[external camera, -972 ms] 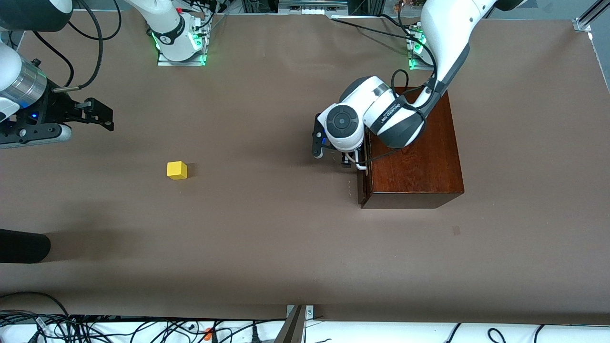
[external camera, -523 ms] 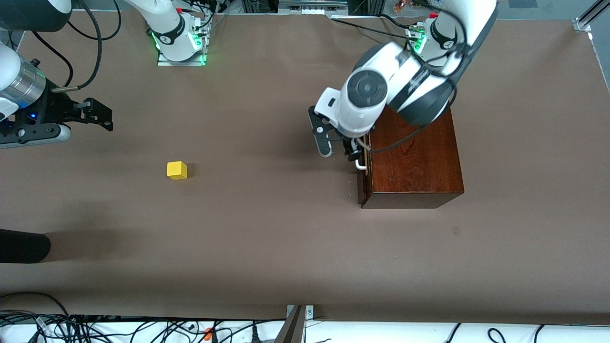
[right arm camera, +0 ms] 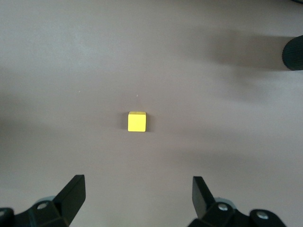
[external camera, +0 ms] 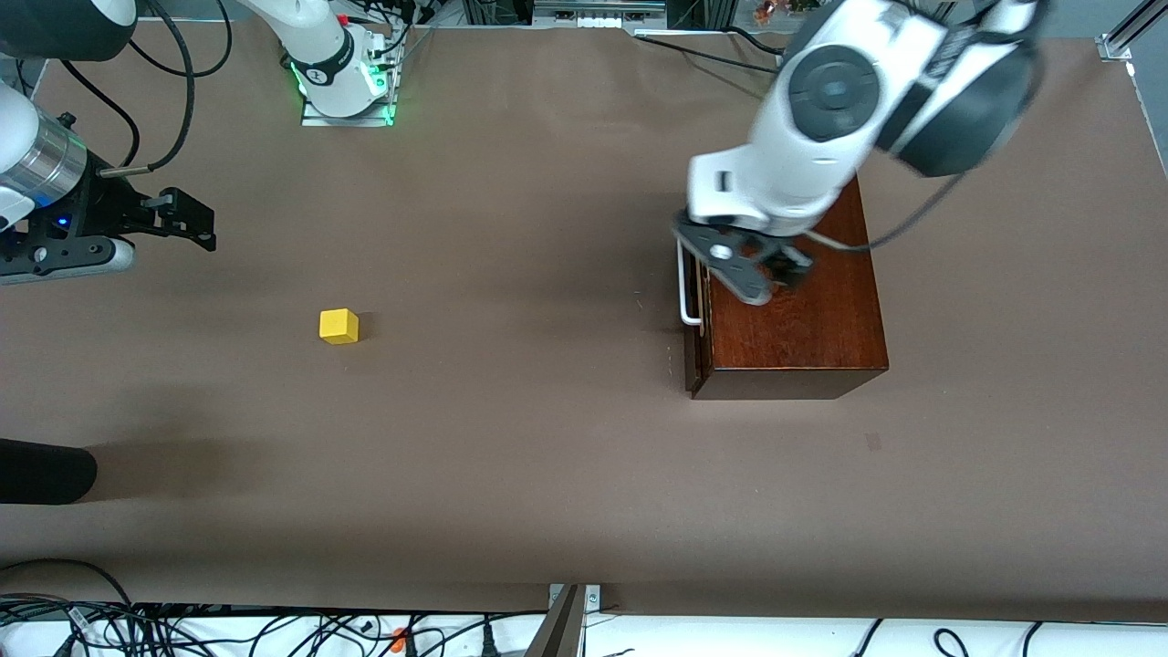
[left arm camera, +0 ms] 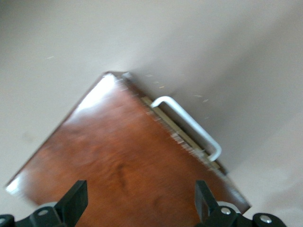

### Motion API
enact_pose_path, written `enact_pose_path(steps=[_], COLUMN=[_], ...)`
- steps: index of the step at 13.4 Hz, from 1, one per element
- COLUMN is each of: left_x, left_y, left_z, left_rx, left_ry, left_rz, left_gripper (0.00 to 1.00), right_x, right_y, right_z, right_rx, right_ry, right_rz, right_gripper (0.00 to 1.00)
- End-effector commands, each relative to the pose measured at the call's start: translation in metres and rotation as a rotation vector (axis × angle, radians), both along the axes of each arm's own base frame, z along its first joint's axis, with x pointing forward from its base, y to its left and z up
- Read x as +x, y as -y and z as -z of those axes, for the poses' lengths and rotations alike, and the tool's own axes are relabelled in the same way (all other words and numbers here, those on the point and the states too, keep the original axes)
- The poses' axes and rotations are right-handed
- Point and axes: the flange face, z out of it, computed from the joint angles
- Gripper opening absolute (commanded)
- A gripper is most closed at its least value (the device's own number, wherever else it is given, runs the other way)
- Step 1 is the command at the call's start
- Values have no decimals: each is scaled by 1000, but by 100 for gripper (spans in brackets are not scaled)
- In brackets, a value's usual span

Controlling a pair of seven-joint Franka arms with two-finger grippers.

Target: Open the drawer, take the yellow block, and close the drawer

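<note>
The yellow block (external camera: 338,326) sits on the bare table toward the right arm's end; it also shows in the right wrist view (right arm camera: 137,122). The drawer (external camera: 693,351) of the dark wooden box (external camera: 803,319) is pushed in, and its white handle (external camera: 683,285) is free. The handle also shows in the left wrist view (left arm camera: 187,125). My left gripper (external camera: 771,276) is open and empty, up in the air over the box top (left arm camera: 118,165). My right gripper (external camera: 187,222) is open and empty and waits over the table at the right arm's end, with the block ahead of its fingers (right arm camera: 73,194).
A black rounded object (external camera: 46,470) lies at the table's edge at the right arm's end, nearer the front camera than the block. Cables (external camera: 274,630) run along the near edge. Brown table surface (external camera: 511,438) spreads between block and box.
My left gripper has risen from beside the drawer handle and swung over the box top. The drawer, the block and the right arm have not moved.
</note>
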Motion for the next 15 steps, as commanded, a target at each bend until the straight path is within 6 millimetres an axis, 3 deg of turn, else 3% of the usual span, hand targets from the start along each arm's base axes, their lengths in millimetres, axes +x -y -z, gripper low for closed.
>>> enact_pose_path(steps=[1,3,5,6,8,10,12,15], left_x=[22,32,39,48,55,43,25,-8], left_y=[-50,-85,-110,-141,-190,-203,-238,-255], left_z=[-21,-24,-51,-68,-77,-91,-97,-84], left_rx=[29,38,21,5,-20,-33,-53,-38], left_ry=[10,3,69,100,91,105,99,114], left_rz=[-119,-243,-363,-445,-524,-563,-647,-719], left_gripper=[100,100,100,100,100,100,100,100], right_x=[1,1,1,1,1,1,1,1], right_y=[1,3,2,2,3,3,3,2], right_z=[-6,-6,-6,-6,-6,-6,-6,-6], right_rx=[-11,-10,-11,-11,-11,-11,-11,-13], right_ry=[4,4,4,4,4,4,3,3], right_rz=[-11,-10,-11,-11,-10,-8,-8,-10], right_gripper=[100,100,100,100,100,100,100,100])
